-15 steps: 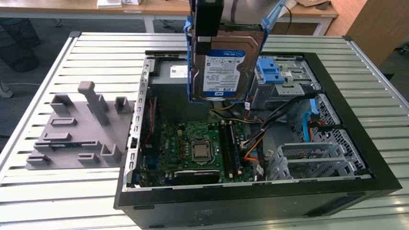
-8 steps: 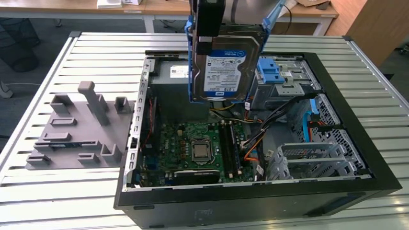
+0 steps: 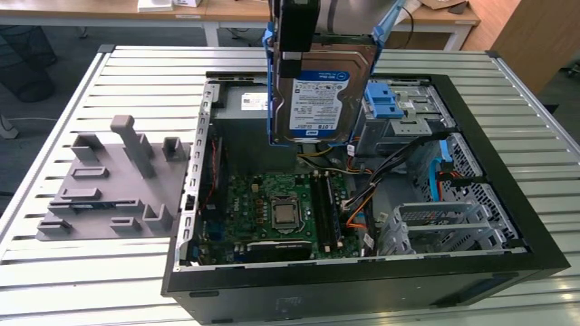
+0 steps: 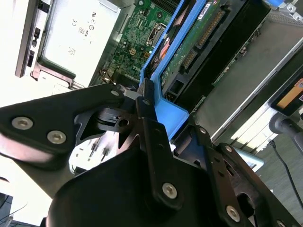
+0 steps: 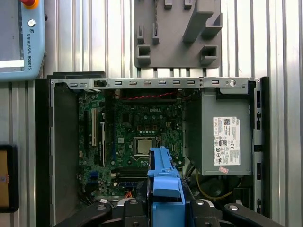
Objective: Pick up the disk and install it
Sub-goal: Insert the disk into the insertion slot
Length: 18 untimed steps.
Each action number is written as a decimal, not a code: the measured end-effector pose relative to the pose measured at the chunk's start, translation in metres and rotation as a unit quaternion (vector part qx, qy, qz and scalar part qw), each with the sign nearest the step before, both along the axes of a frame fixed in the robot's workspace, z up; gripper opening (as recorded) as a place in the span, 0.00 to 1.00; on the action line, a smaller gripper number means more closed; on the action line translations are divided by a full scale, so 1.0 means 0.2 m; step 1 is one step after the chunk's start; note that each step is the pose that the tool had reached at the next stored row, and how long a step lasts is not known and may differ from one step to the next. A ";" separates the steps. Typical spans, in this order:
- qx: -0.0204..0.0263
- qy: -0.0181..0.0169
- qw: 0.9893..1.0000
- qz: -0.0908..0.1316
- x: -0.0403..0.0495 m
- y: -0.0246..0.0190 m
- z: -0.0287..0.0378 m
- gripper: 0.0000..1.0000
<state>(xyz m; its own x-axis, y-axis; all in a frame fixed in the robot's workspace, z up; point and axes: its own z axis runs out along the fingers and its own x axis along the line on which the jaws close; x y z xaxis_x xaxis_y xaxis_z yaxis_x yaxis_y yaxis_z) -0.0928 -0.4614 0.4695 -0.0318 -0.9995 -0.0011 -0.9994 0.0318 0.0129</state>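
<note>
In the exterior view a slatted metal table stands in a room with wooden desks behind it. On the table lies a black computer case, side panel off, with its motherboard facing up. The gripper reaches down from above and pinches the disk by its upper end, one black finger lying across the labelled face. The disk hangs upright below the gripper, long axis vertical and white-and-blue label turned to the camera, with its blue bracket running down both long edges. Its lower end is over the case's interior, between the grey power supply and the blue latch. A grey fixture plate sits on the table well apart from the gripper, toward the exterior view's left. In the second wrist view the gripper is clamped on the blue bracket. The disk stretches straight away from the fingers, seen edge-on, with the power supply and motherboard beyond it. In the first wrist view the gripper holds the blue bracket edge-on, pointing down at the motherboard. The power supply lies beside it, and the fixture plate is past the far wall of the computer case. A teach pendant is by the case's corner, over the table slats.
</note>
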 end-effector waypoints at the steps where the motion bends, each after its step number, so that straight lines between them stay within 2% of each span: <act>1: 0.000 0.000 1.000 0.000 0.000 0.000 0.000 0.36; 4: 0.000 0.000 1.000 0.000 0.001 -0.001 0.000 0.36; 6: 0.000 0.000 1.000 0.000 0.001 -0.020 0.000 0.36; 8: 0.000 0.000 1.000 0.000 0.000 -0.050 0.000 0.36; 12: 0.000 0.000 1.000 0.000 0.002 -0.127 0.000 0.36; 13: 0.000 0.000 1.000 0.000 0.008 -0.140 -0.001 0.36; 15: 0.000 0.000 1.000 0.000 0.038 -0.151 -0.001 0.36; 18: 0.000 0.000 1.000 0.000 0.107 -0.153 -0.002 0.36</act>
<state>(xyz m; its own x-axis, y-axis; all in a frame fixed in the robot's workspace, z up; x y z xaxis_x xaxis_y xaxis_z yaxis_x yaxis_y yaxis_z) -0.0714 -0.4919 0.4692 -0.0318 -0.9995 -0.0011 -0.9994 0.0318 0.0136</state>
